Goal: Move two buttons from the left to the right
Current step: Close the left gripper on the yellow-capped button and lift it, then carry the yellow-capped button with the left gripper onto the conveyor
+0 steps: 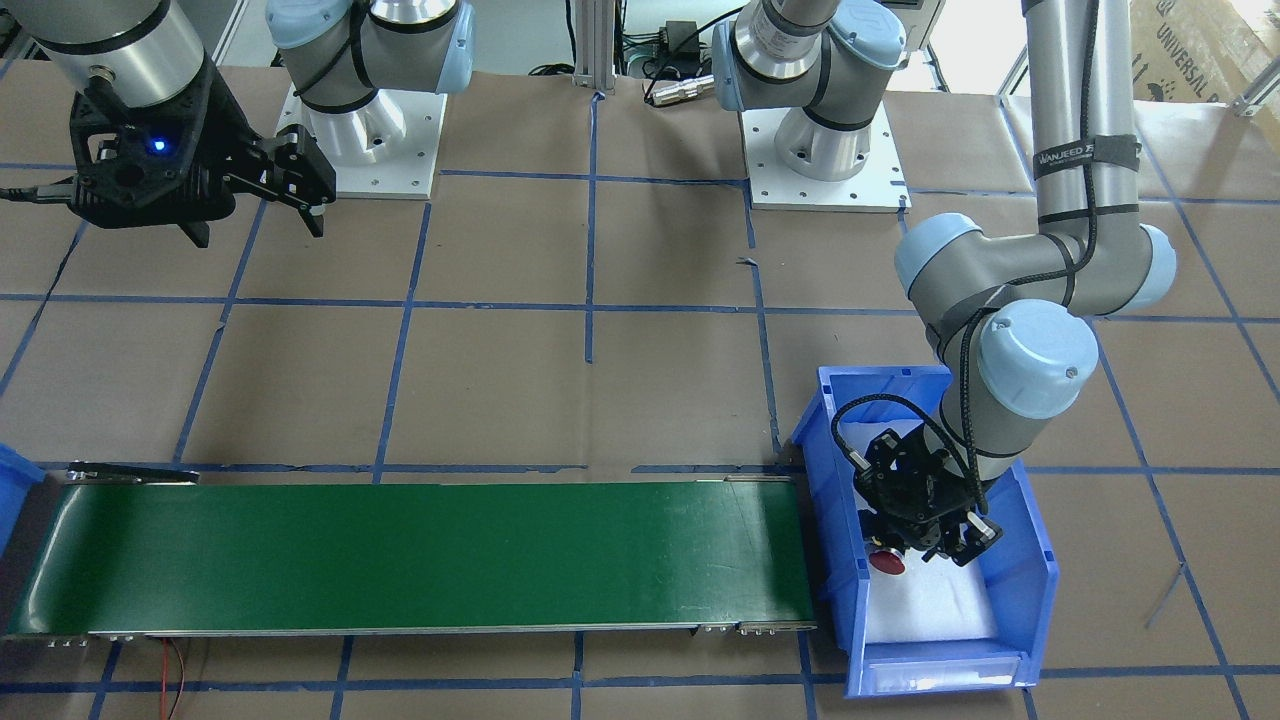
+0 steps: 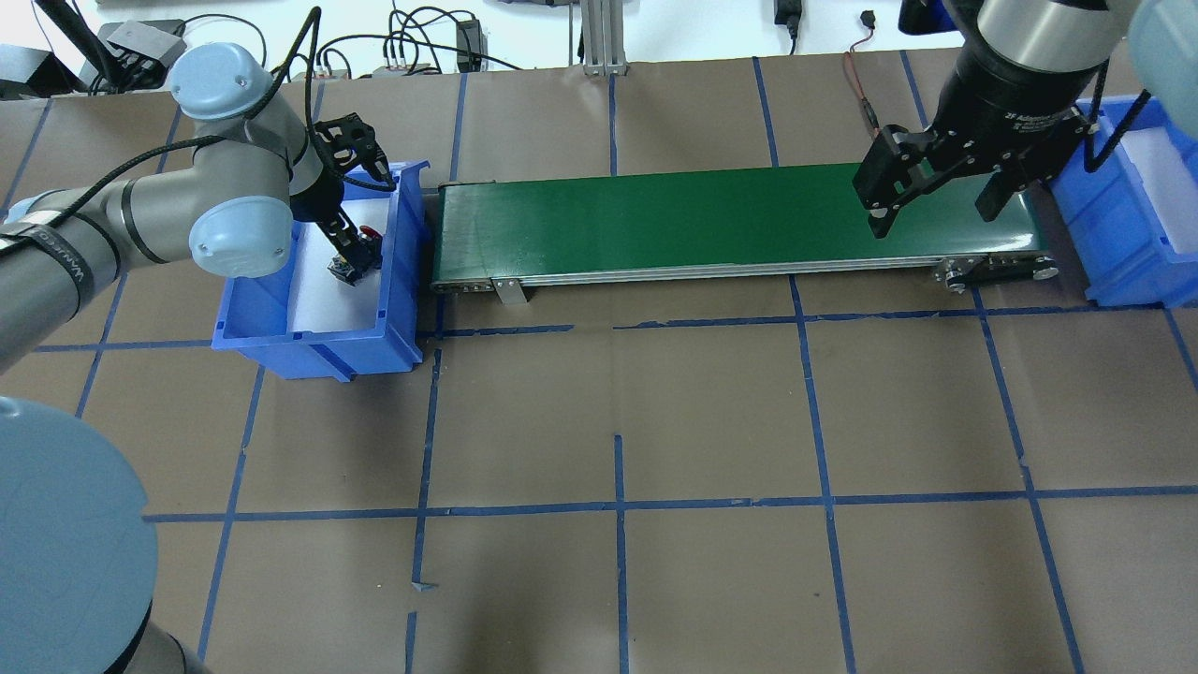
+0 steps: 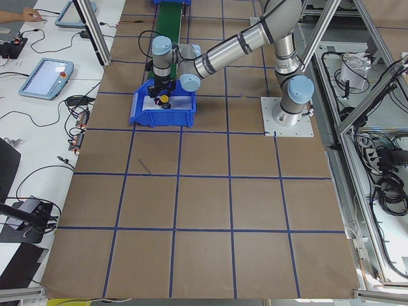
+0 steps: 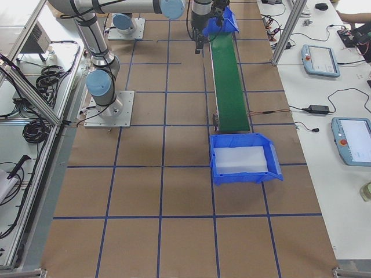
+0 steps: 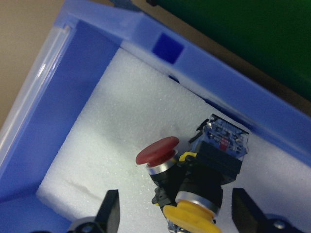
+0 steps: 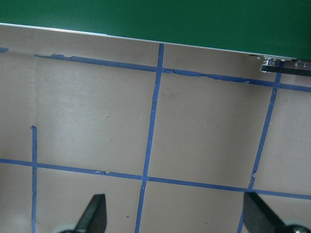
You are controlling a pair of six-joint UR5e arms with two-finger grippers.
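Note:
The red button (image 5: 157,151) and the yellow button (image 5: 192,216) lie side by side, touching, on white foam in the left blue bin (image 2: 318,329). Their black bodies and a grey terminal block (image 5: 224,141) show in the left wrist view. My left gripper (image 5: 177,213) is open, low inside the bin, with a finger on each side of the yellow button; it also shows in the overhead view (image 2: 348,253). The red cap shows beside it (image 1: 886,561). My right gripper (image 2: 931,201) is open and empty, high above the table beside the green conveyor (image 2: 730,220).
The conveyor (image 1: 420,555) runs between the left bin (image 1: 1020,585) and a second blue bin (image 2: 1123,243) at its right end, which holds white foam (image 4: 240,159). Brown paper with blue tape lines covers the table (image 2: 618,421).

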